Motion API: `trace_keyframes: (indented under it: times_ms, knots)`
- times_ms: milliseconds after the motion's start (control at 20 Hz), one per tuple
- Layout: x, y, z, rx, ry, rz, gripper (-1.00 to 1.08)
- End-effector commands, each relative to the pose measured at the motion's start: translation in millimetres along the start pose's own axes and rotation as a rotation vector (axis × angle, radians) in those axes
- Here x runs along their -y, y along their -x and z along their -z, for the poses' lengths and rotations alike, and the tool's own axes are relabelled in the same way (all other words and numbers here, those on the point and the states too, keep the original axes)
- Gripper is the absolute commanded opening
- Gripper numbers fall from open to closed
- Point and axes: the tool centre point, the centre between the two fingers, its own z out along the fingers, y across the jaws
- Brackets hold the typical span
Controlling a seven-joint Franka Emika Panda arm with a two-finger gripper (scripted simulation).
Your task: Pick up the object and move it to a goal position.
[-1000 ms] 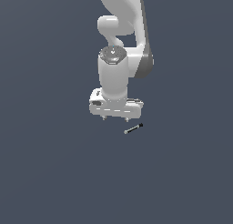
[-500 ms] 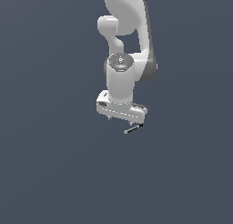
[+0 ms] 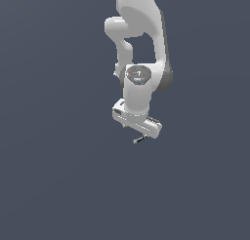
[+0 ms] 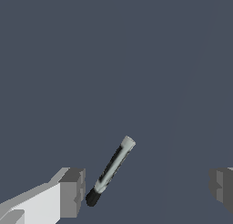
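Wrist view: the white gripper gapes wide, gripping nothing, thin grey black-tipped rod lying between its fingers, near one.

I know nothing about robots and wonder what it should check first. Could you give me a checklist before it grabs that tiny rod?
1. Gripper open: ok, fingers stand wide apart.
2. Rod between the fingers: ok, though it lies close to one finger, off centre.
3. Rod free of contact: cannot tell, its black end sits very near that finger.
4. Gripper over the rod in the exterior view: ok, rod shows just below it.
5. Low enough to close: cannot tell.
6. Goal position visible: not ok, no marker shows.
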Motion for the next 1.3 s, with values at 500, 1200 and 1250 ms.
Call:
trace_keyframes:
  times_ms: [500,1200,1250]
  knots:
    - [18.2,26.4,-33.1,0.004,0.013,-0.291,1.0]
    - [30.2,49.3,-59.8,0.0,0.027,-0.537,1.0]
    - [30.6,50.2,-60.8,0.0,0.027,-0.546,1.0]
